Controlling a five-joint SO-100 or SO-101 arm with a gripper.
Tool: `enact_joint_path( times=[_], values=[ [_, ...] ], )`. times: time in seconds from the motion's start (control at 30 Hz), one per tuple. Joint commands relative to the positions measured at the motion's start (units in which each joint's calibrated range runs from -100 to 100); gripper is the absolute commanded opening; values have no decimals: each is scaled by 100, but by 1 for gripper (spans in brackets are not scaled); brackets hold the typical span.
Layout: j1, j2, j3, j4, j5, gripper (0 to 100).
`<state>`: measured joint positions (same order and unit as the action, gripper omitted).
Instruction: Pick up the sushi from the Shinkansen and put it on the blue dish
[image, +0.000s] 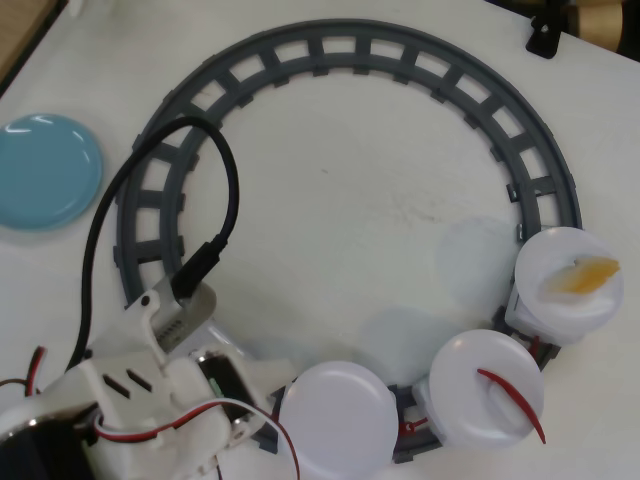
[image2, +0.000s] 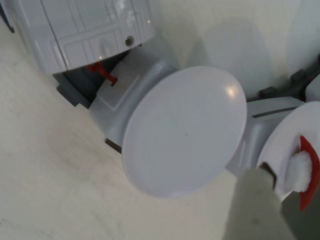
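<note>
My pale blurred fingertip (image2: 252, 200) fills the wrist view's lower right; whether my claw is spread or clenched, I cannot tell. The thin red leaf-shaped sushi (image: 512, 398) lies on the white train's (image: 470, 385) middle round plate (image: 470, 372), well apart from the glossy light-blue dish (image: 45, 170).

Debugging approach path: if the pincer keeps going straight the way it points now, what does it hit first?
Probably the empty white plate on the train car, which fills the middle of the wrist view. One pincer finger shows at the lower right, near the red sushi on the next plate. Depth is unclear, so treat this as likely.
</note>
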<state>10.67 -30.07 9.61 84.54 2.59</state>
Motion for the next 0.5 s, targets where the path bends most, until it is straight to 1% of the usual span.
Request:
enact_joint_path(
  times=[0.0,0.47],
  values=[
    [60,-8,-338,-16,-34,18],
    [-19,8,-239,35,-123,18]
  ],
)
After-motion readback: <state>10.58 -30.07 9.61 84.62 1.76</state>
